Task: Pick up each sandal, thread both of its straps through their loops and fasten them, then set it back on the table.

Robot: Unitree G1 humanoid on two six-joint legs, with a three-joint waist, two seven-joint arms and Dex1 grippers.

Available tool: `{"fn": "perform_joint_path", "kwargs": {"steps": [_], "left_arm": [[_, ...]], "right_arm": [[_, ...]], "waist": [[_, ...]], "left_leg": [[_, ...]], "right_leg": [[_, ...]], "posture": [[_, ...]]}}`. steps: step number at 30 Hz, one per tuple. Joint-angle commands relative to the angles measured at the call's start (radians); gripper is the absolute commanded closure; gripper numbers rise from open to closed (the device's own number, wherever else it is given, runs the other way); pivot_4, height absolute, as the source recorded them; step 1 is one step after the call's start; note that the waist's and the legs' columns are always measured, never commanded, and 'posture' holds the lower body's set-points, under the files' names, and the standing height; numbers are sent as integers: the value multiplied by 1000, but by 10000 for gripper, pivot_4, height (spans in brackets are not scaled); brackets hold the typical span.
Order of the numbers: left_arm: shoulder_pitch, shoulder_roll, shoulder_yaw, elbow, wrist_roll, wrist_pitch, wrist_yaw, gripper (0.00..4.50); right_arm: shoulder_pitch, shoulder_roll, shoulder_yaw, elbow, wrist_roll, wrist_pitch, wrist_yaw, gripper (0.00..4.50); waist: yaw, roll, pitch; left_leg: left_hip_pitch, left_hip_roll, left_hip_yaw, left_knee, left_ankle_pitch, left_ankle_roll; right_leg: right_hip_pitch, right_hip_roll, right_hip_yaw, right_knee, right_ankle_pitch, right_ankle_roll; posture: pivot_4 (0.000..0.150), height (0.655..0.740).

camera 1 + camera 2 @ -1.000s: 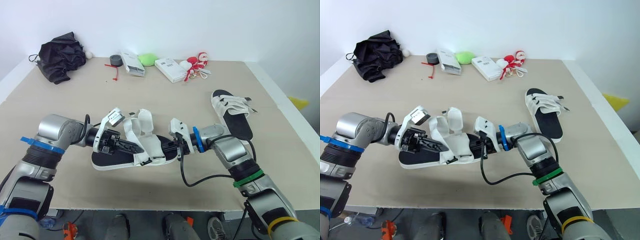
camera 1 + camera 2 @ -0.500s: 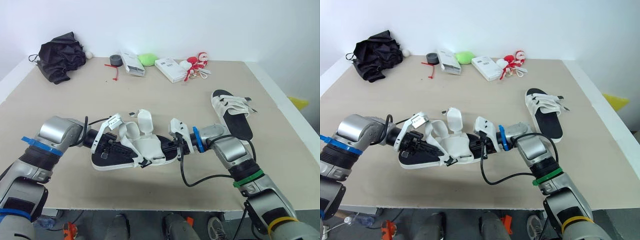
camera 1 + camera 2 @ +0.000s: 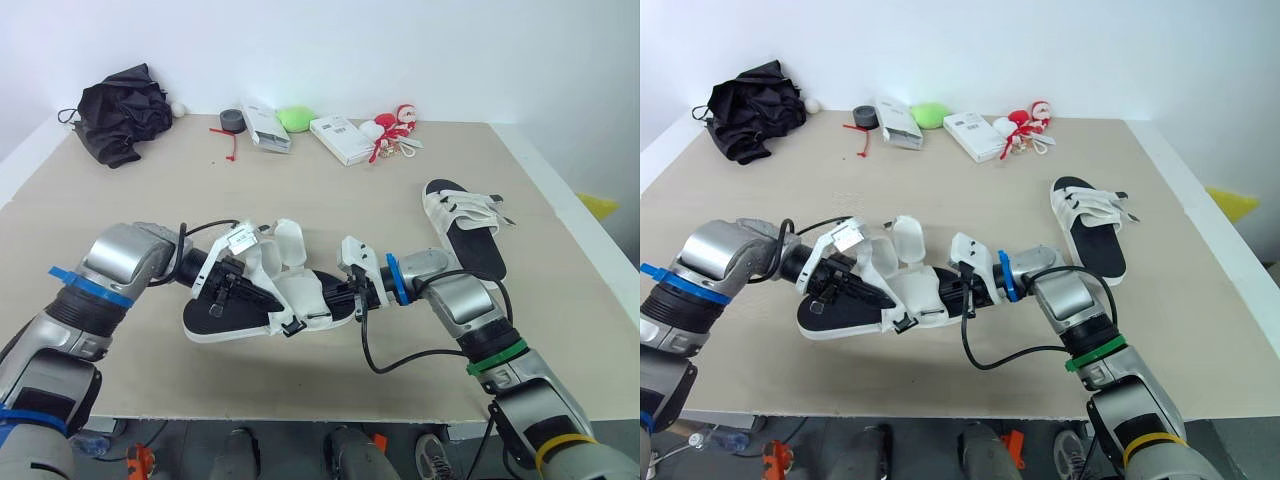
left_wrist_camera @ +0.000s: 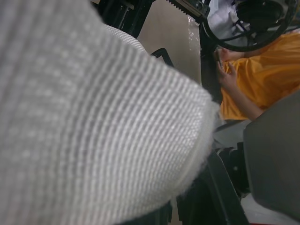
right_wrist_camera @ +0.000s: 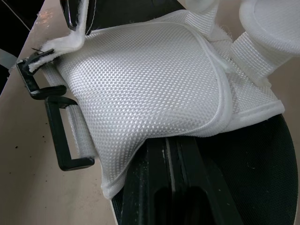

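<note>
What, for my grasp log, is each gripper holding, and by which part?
Right gripper is shut at the edge of the sandal's white panel. Left gripper is at a strap; hold unclear.

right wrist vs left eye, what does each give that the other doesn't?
Right wrist view: a close look at the white mesh panel and the two black strap loops on the sandal's edge.
Left eye view: the second sandal lying on the table, a black bundle and white boxes by the far edge, and the left gripper at the straps.
Both: the near sandal, white straps over a black footbed, with the right gripper at the edge of its white panel.
</note>
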Motion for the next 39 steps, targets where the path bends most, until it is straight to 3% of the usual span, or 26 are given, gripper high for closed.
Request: {"fn": "perform_joint_path", "kwargs": {"steps": [1, 15, 28, 39], "left_arm": [[-3, 21, -21, -59, 29, -47, -27, 43980], [-53, 45, 0, -159, 18, -22, -36, 43980], [-1, 69, -52, -203, 151, -174, 8, 43980], [-15, 37, -3, -264, 118, -133, 53, 43980]], "right_arm": [[35, -12, 35, 43, -44, 31, -20, 45000], [44, -10, 37, 35, -44, 35, -25, 45000], [48, -6, 37, 30, -45, 35, -29, 45000], [48, 0, 40, 32, -46, 32, -29, 45000]], "waist": [[0, 0, 0], [0, 0, 0], [0, 0, 0], [0, 0, 0]], "left_leg": [[0, 0, 0, 0, 0, 0], [0, 0, 0, 0, 0, 0], [0, 0, 0, 0, 0, 0], [0, 0, 0, 0, 0, 0]], "right_leg": [[0, 0, 0, 0, 0, 0], [0, 0, 0, 0, 0, 0], [0, 0, 0, 0, 0, 0], [0, 0, 0, 0, 0, 0]], "posture": [[1500, 7380], [1500, 7380], [1500, 7380], [1500, 7380]]}}
